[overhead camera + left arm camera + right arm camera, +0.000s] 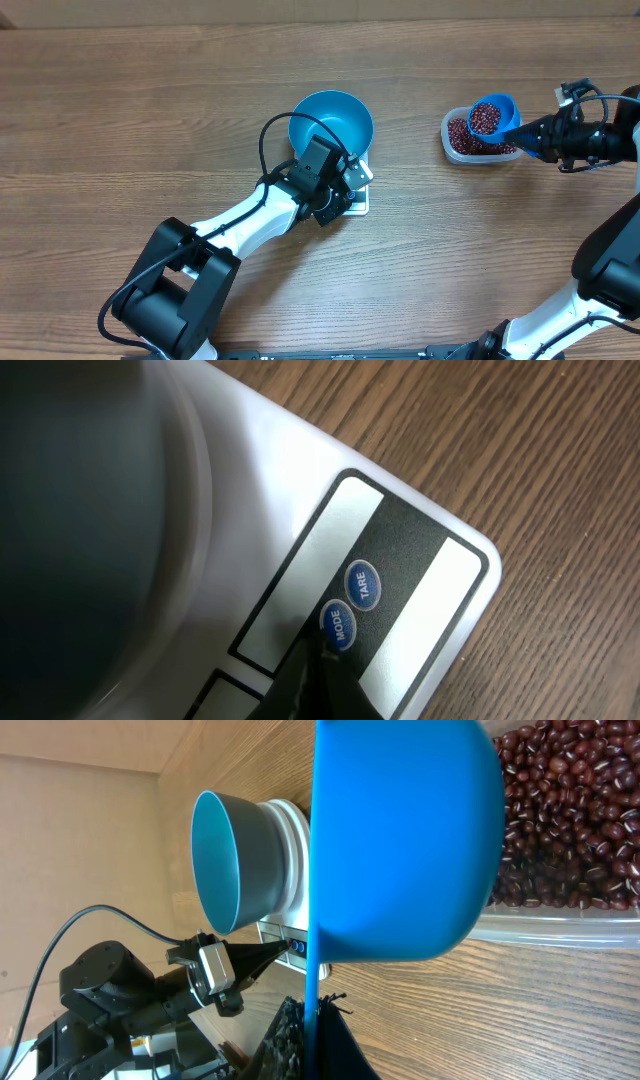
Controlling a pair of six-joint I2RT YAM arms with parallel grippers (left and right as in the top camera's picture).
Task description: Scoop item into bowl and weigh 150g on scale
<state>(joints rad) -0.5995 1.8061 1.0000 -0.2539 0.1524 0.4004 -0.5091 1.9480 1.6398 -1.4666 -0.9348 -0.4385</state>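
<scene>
The deep blue bowl (331, 122) stands empty on the white scale (360, 206). My left gripper (342, 198) is shut, its closed tip (325, 652) resting on the scale's MODE button (339, 626), beside the TARE button (363, 584). My right gripper (545, 134) is shut on the handle of a small blue scoop (492, 115), which is full of red-brown beans and hangs over the clear tub (462, 146). In the right wrist view the scoop (400, 840) fills the middle, with the beans (570, 830) in the tub behind it and the bowl (235, 860) further off.
Bare wooden table surrounds the scale and the tub. The left arm (250, 225) lies diagonally from the lower left up to the scale. The right arm's base (610, 270) is at the lower right.
</scene>
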